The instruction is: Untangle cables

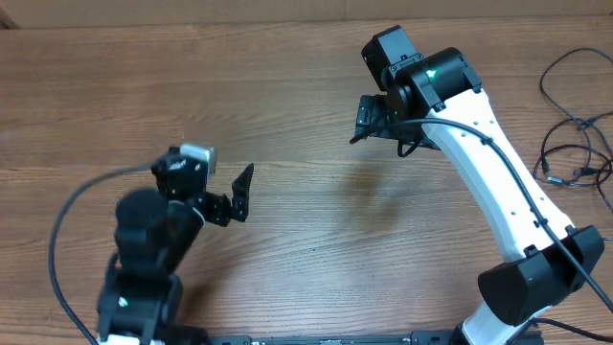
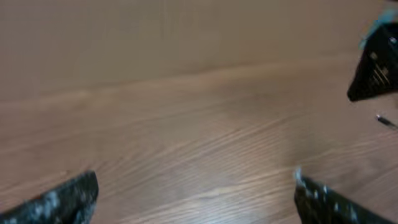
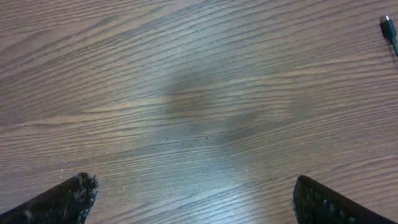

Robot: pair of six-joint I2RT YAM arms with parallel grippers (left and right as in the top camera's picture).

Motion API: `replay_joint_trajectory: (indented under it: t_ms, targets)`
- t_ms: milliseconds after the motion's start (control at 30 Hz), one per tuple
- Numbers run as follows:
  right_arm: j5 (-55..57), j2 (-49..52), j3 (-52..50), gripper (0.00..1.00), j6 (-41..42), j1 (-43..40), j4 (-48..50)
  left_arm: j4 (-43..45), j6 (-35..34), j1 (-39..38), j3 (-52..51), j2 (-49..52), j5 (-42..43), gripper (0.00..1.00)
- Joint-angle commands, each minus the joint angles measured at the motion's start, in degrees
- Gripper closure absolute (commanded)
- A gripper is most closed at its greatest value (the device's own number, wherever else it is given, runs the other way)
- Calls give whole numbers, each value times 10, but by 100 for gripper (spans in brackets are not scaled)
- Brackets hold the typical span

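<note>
The cables [image 1: 575, 144] are thin black cords looping together at the table's far right edge, with small plug ends near the loops. One dark plug end [image 3: 388, 30] shows at the top right of the right wrist view. My right gripper [image 1: 367, 120] is open and empty over bare wood at the upper middle, well left of the cables; it also shows in the right wrist view [image 3: 196, 186]. My left gripper [image 1: 239, 195] is open and empty at the left centre, far from the cables, and shows in the left wrist view [image 2: 196, 186].
The wooden table [image 1: 306, 240] fills all views. The white right arm [image 1: 498, 192] crosses the right side, between the middle and the cables. A thick black arm wire [image 1: 67, 230] curves at the left. The right gripper's body [image 2: 376, 62] shows in the left wrist view.
</note>
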Motion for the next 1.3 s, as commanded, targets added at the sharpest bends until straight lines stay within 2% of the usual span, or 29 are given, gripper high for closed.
replay_joint_trajectory:
  t_ms: [0, 33, 133, 233, 267, 533, 667, 700, 900, 1267]
  targets:
    - [1, -5, -2, 0, 4, 1, 1, 190, 0, 2, -152, -100, -1, 0]
    - [1, -5, -2, 0, 4, 1, 1, 227, 0, 2, -174, -114, -1, 0]
    - [1, -5, -2, 0, 4, 1, 1, 434, 0, 2, -299, -190, 0, 0]
    - [1, -5, -2, 0, 4, 1, 1, 549, 0, 2, -373, -236, 4, 0]
    - [1, -5, -2, 0, 4, 1, 1, 553, 0, 2, -382, -251, 5, 0]
    - [1, -5, -2, 0, 4, 1, 1, 522, 1, 2, -382, -338, 5, 1]
    - [1, -5, -2, 0, 4, 1, 1, 379, 5, 7, -382, -388, -4, 0]
    - [1, -5, -2, 0, 4, 1, 1, 311, 5, 14, -382, -407, -21, 0]
    - [1, -5, -2, 0, 4, 1, 1, 129, 5, 26, -382, -406, -78, 0]
    - [1, -5, -2, 0, 4, 1, 1, 118, 5, 28, -382, -405, -90, 0]
